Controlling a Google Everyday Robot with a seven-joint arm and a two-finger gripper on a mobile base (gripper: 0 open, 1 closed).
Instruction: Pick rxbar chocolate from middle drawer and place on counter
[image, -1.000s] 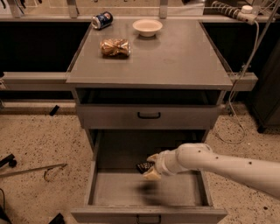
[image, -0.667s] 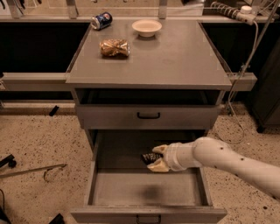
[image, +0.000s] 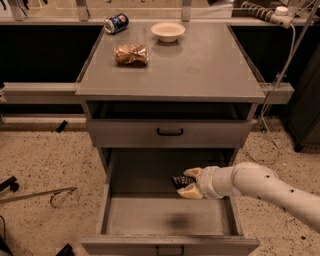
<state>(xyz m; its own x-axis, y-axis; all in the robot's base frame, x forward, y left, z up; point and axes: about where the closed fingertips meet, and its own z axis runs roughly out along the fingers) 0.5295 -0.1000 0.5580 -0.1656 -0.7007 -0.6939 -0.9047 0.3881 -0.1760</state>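
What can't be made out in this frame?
All in the camera view:
- rxbar chocolate: its right part is hidden by the gripper, which is clamped on it in the middle drawer; the lettering is too small to read.
- Whether the bar clears the drawer floor: cannot tell.
- arm: cut off by the right edge.
- can on the counter: label too small to read.

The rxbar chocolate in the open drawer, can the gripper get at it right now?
Likely yes: the gripper sits right at the rxbar chocolate inside the open middle drawer, with nothing visible between them.
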